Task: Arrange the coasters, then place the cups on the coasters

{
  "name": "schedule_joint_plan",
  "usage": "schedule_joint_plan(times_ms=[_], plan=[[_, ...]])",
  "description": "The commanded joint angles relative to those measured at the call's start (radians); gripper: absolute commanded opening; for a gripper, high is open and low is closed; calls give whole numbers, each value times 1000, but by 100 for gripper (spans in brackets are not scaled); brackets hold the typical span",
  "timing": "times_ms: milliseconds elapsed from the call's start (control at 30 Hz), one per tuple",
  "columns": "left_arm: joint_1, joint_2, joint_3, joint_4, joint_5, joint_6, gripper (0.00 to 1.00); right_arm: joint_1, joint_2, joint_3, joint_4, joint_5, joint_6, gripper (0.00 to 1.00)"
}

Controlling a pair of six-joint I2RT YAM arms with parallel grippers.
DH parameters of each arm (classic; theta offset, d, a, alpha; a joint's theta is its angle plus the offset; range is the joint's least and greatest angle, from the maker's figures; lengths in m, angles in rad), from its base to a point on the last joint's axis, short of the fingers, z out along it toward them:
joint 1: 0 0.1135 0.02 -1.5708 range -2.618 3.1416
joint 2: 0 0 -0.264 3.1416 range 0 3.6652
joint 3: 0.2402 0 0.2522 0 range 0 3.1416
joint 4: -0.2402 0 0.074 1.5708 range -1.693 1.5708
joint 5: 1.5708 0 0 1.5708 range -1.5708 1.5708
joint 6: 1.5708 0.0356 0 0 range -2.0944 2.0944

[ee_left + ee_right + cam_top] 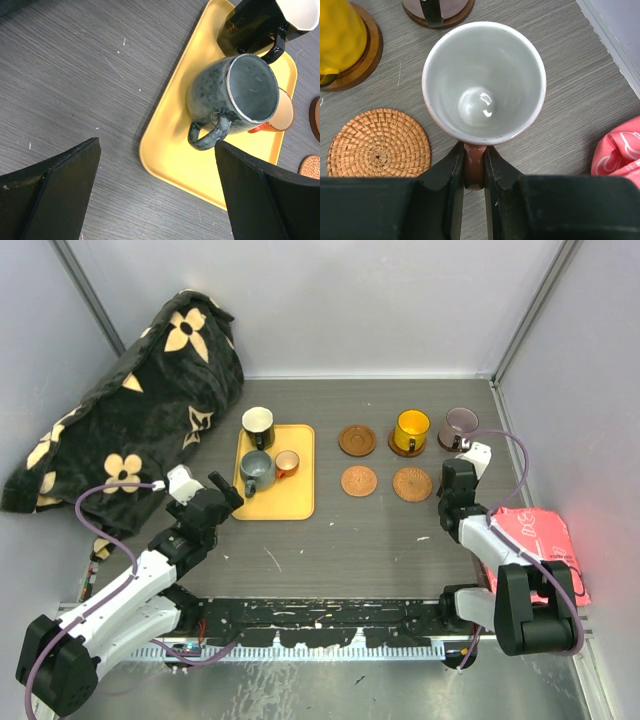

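My right gripper [475, 150] is shut on the brown handle of a cup [484, 82] with a glossy white inside, held upright just right of a bare woven coaster [379, 143]. A yellow cup [340, 40] and a purple-grey cup [460, 425] each stand on a coaster. Two more bare coasters [357, 440] [359, 481] lie mid-table. My left gripper [157, 170] is open over the near corner of the yellow tray [170, 155]. On the tray stand a grey cup [235, 97], a black cup [260, 22] and a small orange-brown cup [280, 112].
A black flowered blanket [130, 400] is heaped at the back left. A pink cloth [540, 540] lies by the right wall, close to my right arm. Grey walls close in the table on three sides.
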Motion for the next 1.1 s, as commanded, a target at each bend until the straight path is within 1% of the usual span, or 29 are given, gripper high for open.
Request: schedule_joint_plan(times_ms=[0,200,600,867,933,1067], plan=[[4,-12,9,46,-11,3,98,-12,15,19,129,21,9,1],[4,-10,10,47,-9,2,98,-19,65,36,151,17,6,1],[4,-10,8,49,-8,3,98,-21,87,38,168,13,7,1],[3,-15,10,44,-11,5,98,-22,129,48,163,22,11,1],[4,-18,8,44,-12,6,98,-22,135,54,152,23,13,2],[4,-22,8,44,-11,6,98,-22,135,70,106,40,34,9]])
